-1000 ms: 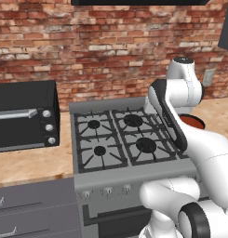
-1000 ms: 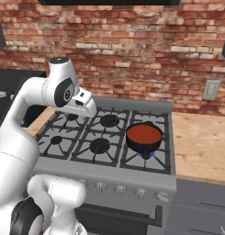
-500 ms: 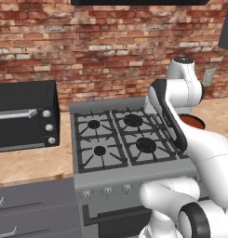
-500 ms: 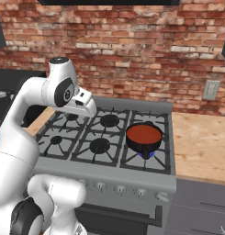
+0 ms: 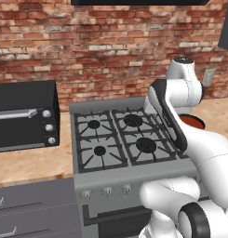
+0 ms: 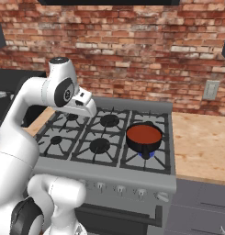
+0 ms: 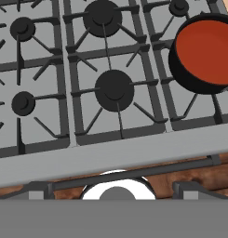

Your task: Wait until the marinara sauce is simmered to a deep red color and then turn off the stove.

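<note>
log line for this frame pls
phase: waiting | marinara sauce: red, in black pan on stove front-right burner, blue flame under | arm: raised above stove, clear of pan | knobs: untouched

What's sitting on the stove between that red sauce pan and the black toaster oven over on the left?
Nothing stands there. In the left base view, between the toaster oven and the pan of marinara sauce lie only the stove's bare black grates and unlit burners, with the robot's arm hanging above.

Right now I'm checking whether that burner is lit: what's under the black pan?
Under the pan holding the marinara sauce, a blue flame shows above the stove grate. The burner itself is covered.
</note>
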